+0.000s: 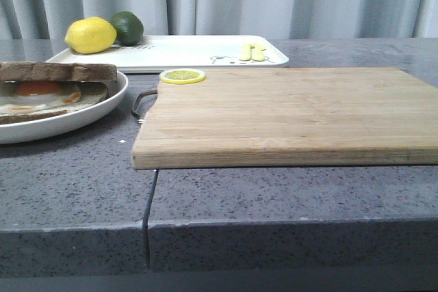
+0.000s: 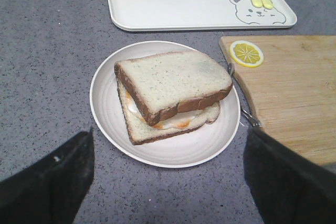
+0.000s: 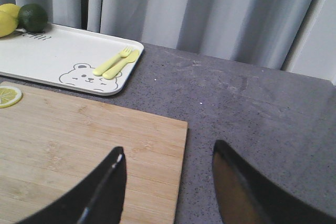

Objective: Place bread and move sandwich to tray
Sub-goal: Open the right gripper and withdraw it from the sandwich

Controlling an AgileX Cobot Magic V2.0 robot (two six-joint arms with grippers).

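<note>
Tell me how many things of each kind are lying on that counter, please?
Whole fruit: 2, lemon and lime
Lemon slice: 1
Sandwich: 1
Plate: 1
Tray: 1
Cutting board: 1
Small yellow cutlery: 2, fork and spoon
Total: 9

Low front view across tabletop, left wrist view steeply above plate, right wrist view shares cutting board, tray
</note>
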